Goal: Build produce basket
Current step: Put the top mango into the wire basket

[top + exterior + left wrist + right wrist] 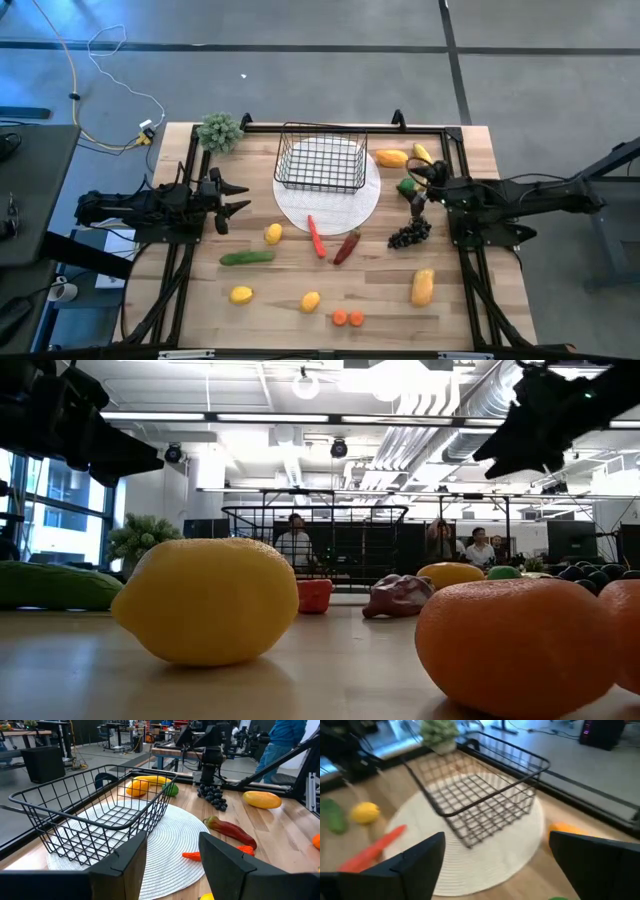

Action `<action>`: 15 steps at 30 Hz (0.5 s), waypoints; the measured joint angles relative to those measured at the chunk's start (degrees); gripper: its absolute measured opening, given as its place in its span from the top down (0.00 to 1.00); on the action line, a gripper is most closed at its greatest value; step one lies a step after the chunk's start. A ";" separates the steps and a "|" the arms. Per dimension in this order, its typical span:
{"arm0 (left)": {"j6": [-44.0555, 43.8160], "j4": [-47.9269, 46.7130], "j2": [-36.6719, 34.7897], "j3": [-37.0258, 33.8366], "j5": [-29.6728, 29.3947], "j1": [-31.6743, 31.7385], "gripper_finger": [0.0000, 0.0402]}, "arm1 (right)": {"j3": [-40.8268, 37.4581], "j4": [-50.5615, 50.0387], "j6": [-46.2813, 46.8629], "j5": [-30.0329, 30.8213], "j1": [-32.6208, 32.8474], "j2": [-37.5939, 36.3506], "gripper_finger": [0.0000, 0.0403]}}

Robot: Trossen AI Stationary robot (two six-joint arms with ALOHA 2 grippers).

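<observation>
The black wire basket (320, 160) stands on a round white mat (330, 205) at the table's far middle and holds nothing. Produce lies loose on the wood: lemons (273, 233), a cucumber (247, 257), a red chilli (316, 236), dark grapes (409, 233), a mango (422, 287), oranges, and a banana (422, 153) by the far right. My left gripper (237, 197) is open at the left, level, facing the basket (100, 815). My right gripper (414, 187) is open and raised at the right, beyond the grapes (212, 797), with nothing between its fingers (415, 860).
A green leafy bunch (220, 131) sits at the far left corner. A dark red chilli (347, 247) lies near the mat's near edge. A black frame rail (340, 128) runs along the table's far edge. People sit in the room beyond the table (295, 540).
</observation>
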 joint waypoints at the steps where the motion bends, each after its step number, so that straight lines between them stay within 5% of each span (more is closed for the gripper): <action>1: 0.00 -0.01 0.00 0.01 0.00 0.00 0.58 | 1.44 -0.83 -0.84 -0.36 -0.96 1.58 0.10; 5: 0.00 0.00 0.00 0.00 0.00 -0.02 0.58 | 6.67 -4.48 -4.24 -2.04 -5.22 7.15 0.02; 15: 0.00 0.00 0.00 -0.01 0.00 0.00 0.58 | 14.43 -11.30 -14.70 -6.99 -16.37 16.81 0.01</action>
